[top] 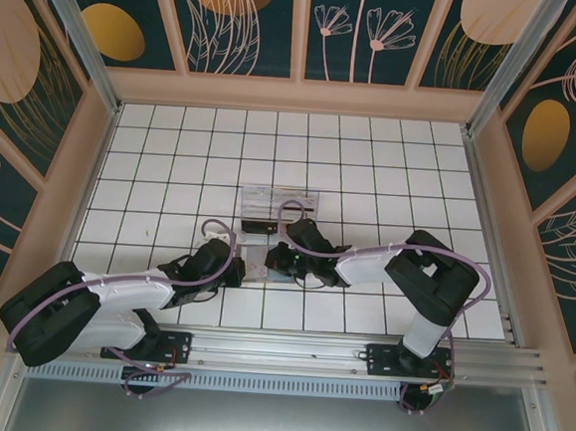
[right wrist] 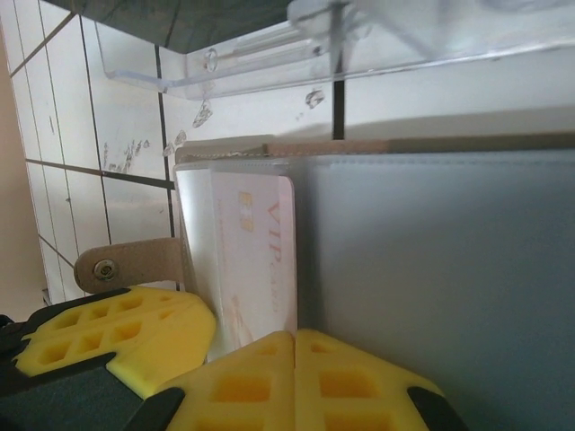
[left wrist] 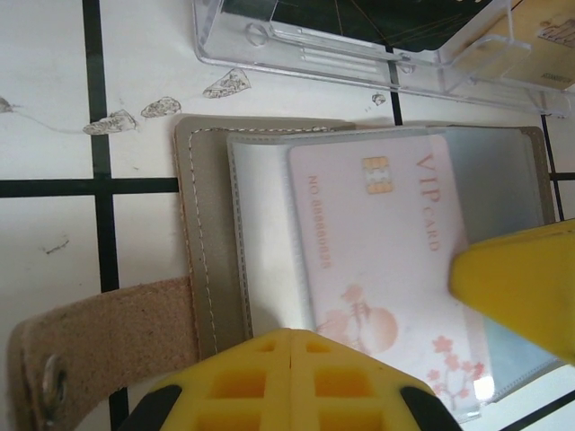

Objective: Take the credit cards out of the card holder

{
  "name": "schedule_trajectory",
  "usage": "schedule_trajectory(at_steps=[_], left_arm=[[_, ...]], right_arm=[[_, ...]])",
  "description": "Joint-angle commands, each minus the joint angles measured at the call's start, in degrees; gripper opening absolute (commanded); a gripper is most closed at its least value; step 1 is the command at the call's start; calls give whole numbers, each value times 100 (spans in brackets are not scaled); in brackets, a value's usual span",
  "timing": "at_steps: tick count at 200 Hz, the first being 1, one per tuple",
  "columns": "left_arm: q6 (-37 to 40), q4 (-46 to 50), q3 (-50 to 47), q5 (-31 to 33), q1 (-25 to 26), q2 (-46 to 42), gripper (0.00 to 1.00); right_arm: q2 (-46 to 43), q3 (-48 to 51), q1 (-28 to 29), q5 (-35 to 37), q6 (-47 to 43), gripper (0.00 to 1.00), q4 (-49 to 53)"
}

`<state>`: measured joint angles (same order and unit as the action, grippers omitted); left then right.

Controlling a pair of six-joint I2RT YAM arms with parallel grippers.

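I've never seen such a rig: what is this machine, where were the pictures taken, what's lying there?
Two white robot arms, the left arm and the right arm, are bolted at the edge of a white tiled table. One picture looks down from above; the other two come from a camera on each wrist, so the yellow fingers at the bottom are that arm's own. On the table lie a clear rectangular plastic tray and an open grey folding card holder with a tan strap, a pale pink VIP card inside. The left gripper is shut at the holder's edge, the right gripper over its middle; whether they pinch it is unclear.
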<state>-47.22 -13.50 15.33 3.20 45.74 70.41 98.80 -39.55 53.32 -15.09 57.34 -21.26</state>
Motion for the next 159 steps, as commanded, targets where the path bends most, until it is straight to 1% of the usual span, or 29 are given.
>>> schedule_trajectory(at_steps=[1,51,70,99,159], left_arm=[[-43,173,22,97,-13,154,0],[-42,190,59,84,-13,148,0],[-33,185,76,56,-14,143,0],[-34,159,75,31,-17,139,0],[-24,129,66,14,-16,138,0]], right_arm=[[-215,226,-98,112,-84,6,21],[-276,325,-138,91,-125,7,-31],[-204,277,-129,-18,-128,15,-126],[-139,229,-111,-81,-126,22,-227],[-23,120,-95,-185,-157,21,-317]])
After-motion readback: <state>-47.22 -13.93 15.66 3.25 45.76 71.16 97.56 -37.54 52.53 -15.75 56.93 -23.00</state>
